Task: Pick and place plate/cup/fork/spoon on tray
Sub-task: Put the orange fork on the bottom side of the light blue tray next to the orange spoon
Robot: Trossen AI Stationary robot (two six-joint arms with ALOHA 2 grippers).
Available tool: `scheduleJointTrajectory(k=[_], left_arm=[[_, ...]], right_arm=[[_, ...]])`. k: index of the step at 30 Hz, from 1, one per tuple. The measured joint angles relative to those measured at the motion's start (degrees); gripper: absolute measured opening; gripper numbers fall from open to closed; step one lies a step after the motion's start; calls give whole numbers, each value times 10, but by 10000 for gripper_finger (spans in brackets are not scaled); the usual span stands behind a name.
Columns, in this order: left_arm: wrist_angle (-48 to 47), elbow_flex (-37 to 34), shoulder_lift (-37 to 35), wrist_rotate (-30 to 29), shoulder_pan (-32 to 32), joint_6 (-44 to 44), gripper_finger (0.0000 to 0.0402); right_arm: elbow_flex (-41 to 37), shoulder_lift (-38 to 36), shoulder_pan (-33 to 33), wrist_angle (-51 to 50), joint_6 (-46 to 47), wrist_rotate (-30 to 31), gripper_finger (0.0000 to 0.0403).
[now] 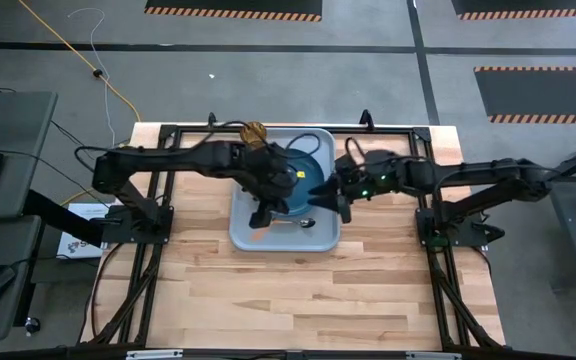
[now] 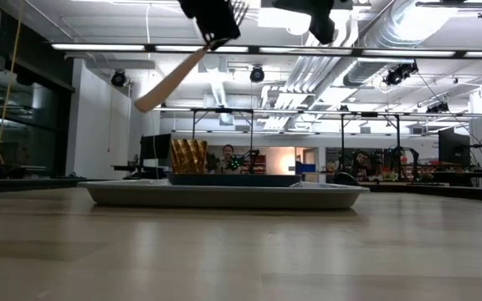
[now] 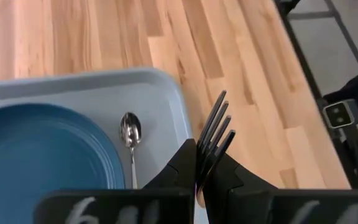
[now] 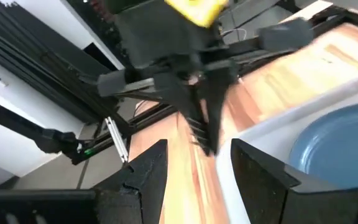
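The tray is the landmark: the plate fills its half toward the right arm, the cup stands at its far rim, and the spoon lies on its floor just beside the plate's rim. Above the tray's bare half on the left arm's side, the left gripper is clamped on the fork, held well clear of the floor, its long axis tilted with the handle sloping down and the tines at the fingers. The right gripper moves in over the plate beside the left one, with fingers apart and empty, so the fork looks set for a handover to the right arm.
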Motion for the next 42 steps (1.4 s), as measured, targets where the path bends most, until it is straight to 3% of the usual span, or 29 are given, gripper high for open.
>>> scheduleJointTrajectory(k=[10, 30, 35, 42], left_arm=[[24, 0, 25, -3, 1, -11, 0], [60, 0, 25, -9, 1, -37, 0], [53, 0, 25, -7, 0, -39, 0], [54, 0, 25, -8, 1, -40, 0]], right_arm=[[0, 62, 38, 37, -40, 89, 167], [0, 107, 59, 87, -76, 131, 162], [0, 104, 59, 100, -81, 131, 120], [0, 104, 59, 97, -83, 123, 23]])
